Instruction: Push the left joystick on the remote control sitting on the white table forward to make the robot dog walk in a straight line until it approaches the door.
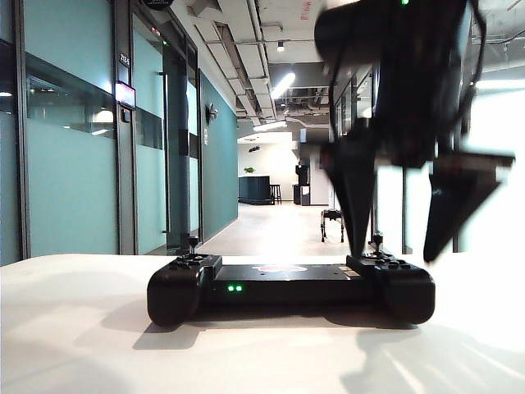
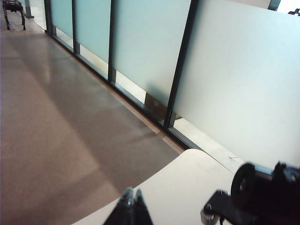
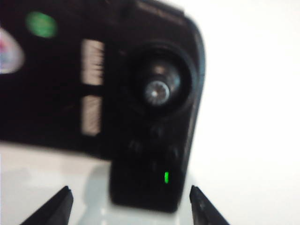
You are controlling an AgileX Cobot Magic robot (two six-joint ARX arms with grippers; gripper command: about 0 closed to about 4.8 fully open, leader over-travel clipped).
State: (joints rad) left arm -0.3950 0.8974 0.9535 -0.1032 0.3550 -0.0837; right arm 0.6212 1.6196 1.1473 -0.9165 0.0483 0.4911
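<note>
Remote control (image 1: 291, 287) lies on the white bench (image 1: 74, 328), handles to either side, green lights lit. The left joystick (image 1: 190, 244) stands upright and untouched at the exterior view's left end. The right end effector (image 1: 394, 238) hangs spread wide over the opposite handle, one finger just beside the right joystick (image 3: 157, 90), nothing held. The left end effector (image 2: 131, 208), fingertips pressed together and empty, sits above the bench edge, away from the controller.

Risk: the wide fingers could nudge the right joystick and turn the robot dog (image 1: 332, 223) off its line, or shove the unanchored controller. The corridor floor (image 1: 279, 226) ahead is open; glass partitions (image 2: 140, 51) bound it. Bench room beside the left handle is free.
</note>
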